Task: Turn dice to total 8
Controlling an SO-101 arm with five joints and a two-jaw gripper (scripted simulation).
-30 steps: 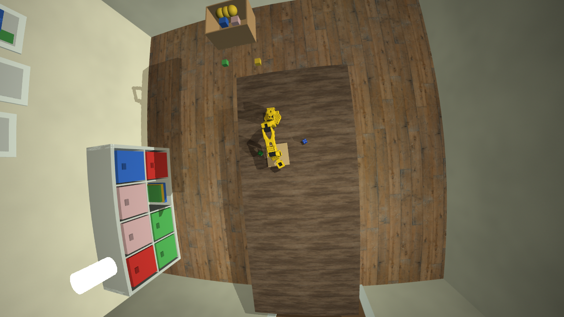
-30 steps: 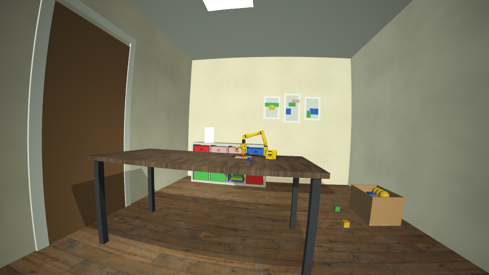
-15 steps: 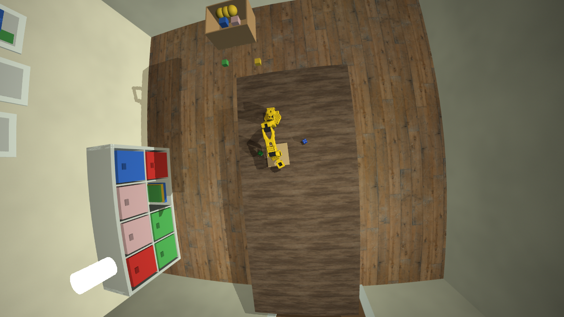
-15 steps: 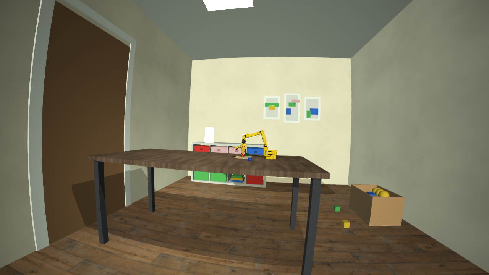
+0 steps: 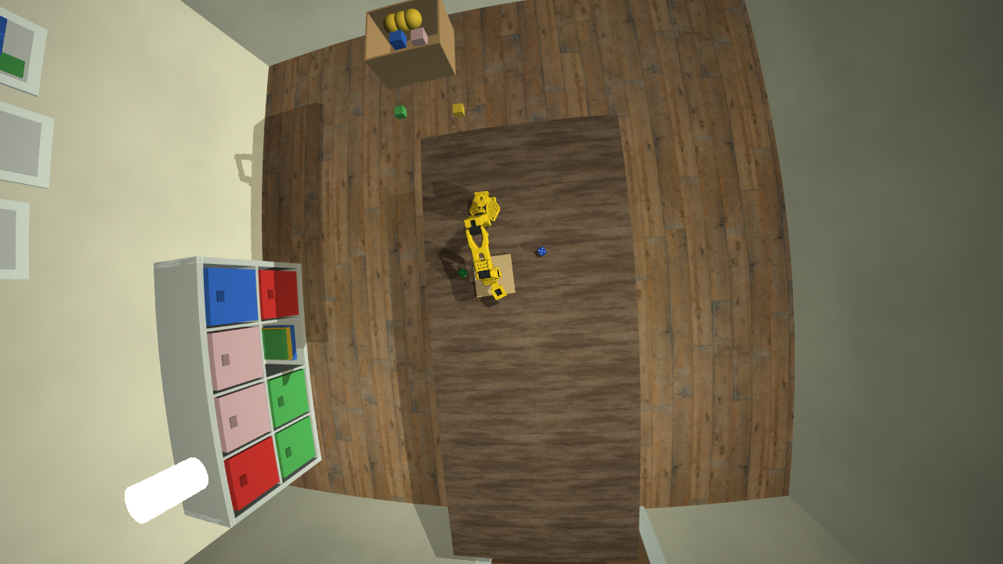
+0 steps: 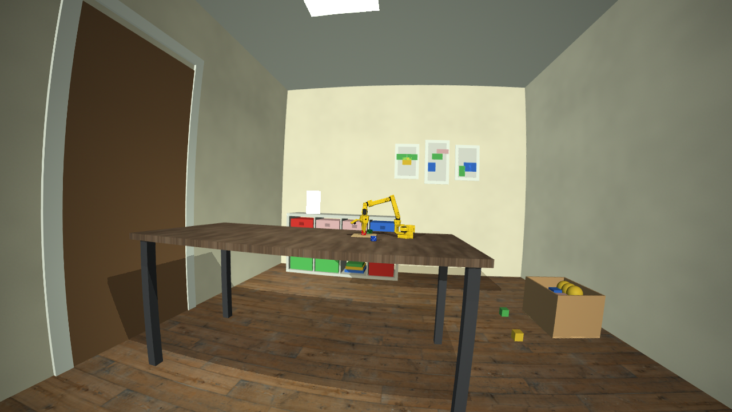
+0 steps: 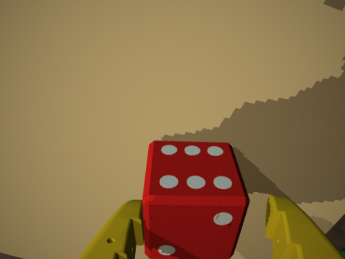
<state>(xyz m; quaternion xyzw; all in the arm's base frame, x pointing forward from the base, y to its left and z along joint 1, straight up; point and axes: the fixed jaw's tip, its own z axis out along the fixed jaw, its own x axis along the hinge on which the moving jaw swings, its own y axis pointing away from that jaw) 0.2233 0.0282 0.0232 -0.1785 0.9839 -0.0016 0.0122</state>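
Observation:
A red die point(image 7: 194, 198) lies on the tan mat point(image 7: 120, 77), with two pips on its upper face and six on the side towards the camera. My gripper point(image 7: 205, 211) straddles it and is open: the left finger is at the die's edge and the right finger stands clear of it with a gap. In the overhead view the arm's gripper point(image 5: 493, 283) is over the mat point(image 5: 503, 273). A green die point(image 5: 462, 273) lies on the table just left of the mat. A blue die point(image 5: 541, 251) lies on the table to the right of the mat.
The arm's base point(image 5: 483, 204) stands on the table behind the mat. A shelf with coloured drawers point(image 5: 241, 371) stands by the wall. A cardboard box point(image 5: 410, 38) and two small cubes lie on the floor.

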